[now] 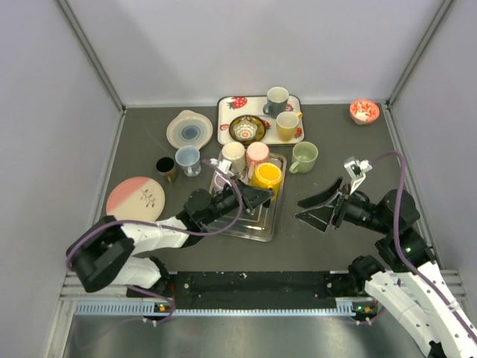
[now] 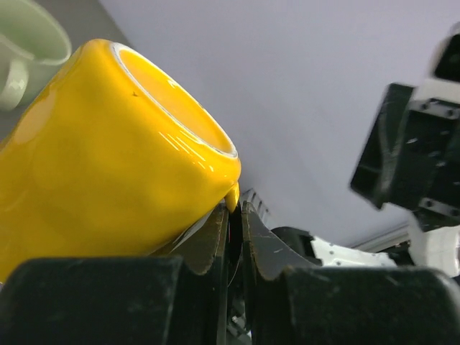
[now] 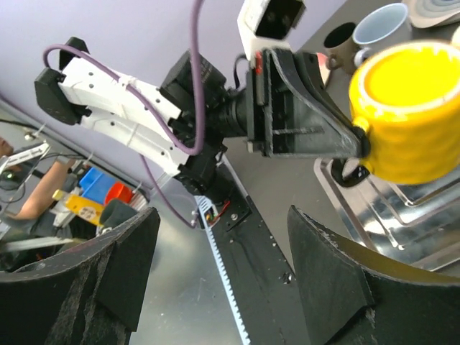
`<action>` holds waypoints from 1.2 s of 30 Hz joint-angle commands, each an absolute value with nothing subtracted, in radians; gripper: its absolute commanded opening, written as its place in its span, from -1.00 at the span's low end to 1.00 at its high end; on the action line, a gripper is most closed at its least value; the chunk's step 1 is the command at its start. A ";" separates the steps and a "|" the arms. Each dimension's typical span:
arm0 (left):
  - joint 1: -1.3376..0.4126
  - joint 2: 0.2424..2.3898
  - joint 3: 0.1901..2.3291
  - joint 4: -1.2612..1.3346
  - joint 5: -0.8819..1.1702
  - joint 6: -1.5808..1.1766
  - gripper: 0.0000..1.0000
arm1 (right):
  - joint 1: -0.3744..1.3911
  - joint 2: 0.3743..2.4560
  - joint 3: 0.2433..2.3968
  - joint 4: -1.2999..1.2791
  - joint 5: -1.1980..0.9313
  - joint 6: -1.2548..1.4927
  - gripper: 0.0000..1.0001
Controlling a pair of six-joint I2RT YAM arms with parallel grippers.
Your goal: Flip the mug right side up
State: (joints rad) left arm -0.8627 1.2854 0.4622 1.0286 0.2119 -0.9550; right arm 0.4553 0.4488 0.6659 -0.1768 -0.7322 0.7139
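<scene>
Above the tray (image 1: 250, 233), left tool (image 2: 234, 208) pinches yellow mug (image 2: 108, 158).

Dark grey table (image 1: 298, 250), pale lavender walls (image 1: 253, 45) on three sides, metal corner posts (image 1: 93, 56), silver rail (image 1: 246, 308) along the near edge, soft even light

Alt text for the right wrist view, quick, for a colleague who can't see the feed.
The left gripper grips a glossy yellow ceramic mug over a shiny metal tray. The right gripper stands open and empty in the foreground.
</scene>
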 commanded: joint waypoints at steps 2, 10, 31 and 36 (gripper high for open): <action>-0.865 1.417 0.445 1.296 0.195 -0.963 -1.00 | 0.454 0.417 0.698 -0.273 -0.635 0.627 0.45; -0.850 1.609 0.449 1.431 0.175 -1.008 -1.00 | 0.454 0.396 0.741 -0.376 -0.595 0.571 0.44; -0.779 1.763 0.436 1.527 0.248 -1.072 -0.87 | 0.453 0.393 0.719 -0.402 -0.574 0.540 0.44; -0.779 1.700 0.397 1.453 0.239 -1.043 -0.75 | 0.454 0.397 0.718 -0.402 -0.569 0.538 0.45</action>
State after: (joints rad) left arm -0.7830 1.7737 0.4221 1.2934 0.2276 -1.0706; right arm 0.4553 0.3992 0.6903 -0.4141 -0.5800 0.5579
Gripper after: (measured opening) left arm 0.124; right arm 0.723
